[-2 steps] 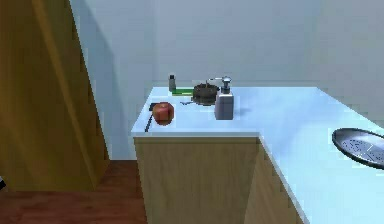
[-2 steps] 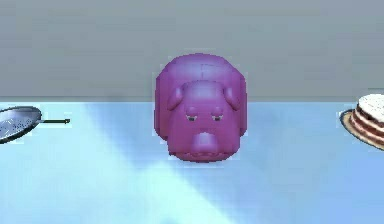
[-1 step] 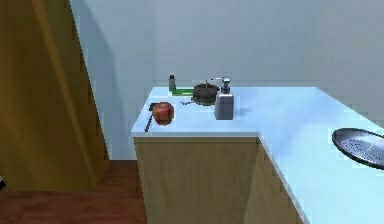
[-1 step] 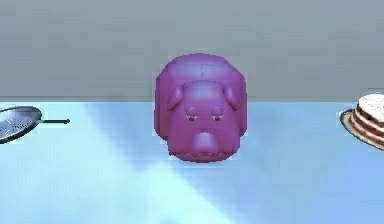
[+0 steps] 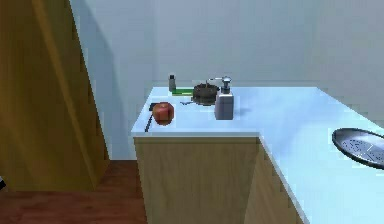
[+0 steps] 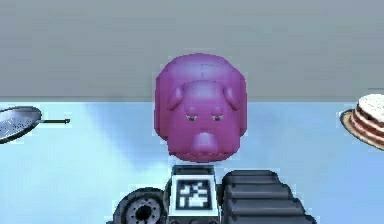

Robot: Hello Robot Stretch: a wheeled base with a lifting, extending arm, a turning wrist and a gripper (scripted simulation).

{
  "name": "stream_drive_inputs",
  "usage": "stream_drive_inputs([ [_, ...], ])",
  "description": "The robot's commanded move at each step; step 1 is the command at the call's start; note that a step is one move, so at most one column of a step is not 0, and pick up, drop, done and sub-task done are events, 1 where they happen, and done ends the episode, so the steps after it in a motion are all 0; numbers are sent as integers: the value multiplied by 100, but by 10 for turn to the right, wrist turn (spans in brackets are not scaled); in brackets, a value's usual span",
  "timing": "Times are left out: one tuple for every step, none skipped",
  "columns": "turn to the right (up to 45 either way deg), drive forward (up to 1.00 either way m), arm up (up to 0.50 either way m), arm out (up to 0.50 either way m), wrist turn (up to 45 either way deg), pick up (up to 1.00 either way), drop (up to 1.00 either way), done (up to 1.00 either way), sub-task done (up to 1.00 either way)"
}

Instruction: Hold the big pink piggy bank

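Arm side view: big rounded pink piggy bank [image 6: 202, 105] close by my gripper [image 6: 145, 207]; unsure whether my fingers hold it, I'd lift slowly.

Pale blue counter [image 5: 290, 120], kitchen bits all along it
Apple [image 5: 162, 113] up by the corner, soap dispenser [image 5: 224, 102] near it, dark pot [image 5: 206, 93] and small bottle [image 5: 172, 82] behind by the wall, frying pan [image 5: 362, 146] at the forward view's right edge, wooden door [image 5: 40, 90] left; arm side view: frying pan [image 6: 18, 122] left, cake [image 6: 370, 115] right
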Motion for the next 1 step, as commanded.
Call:
stream_drive_inputs([
  [0,0,0,2,0,0,0,0,0],
])
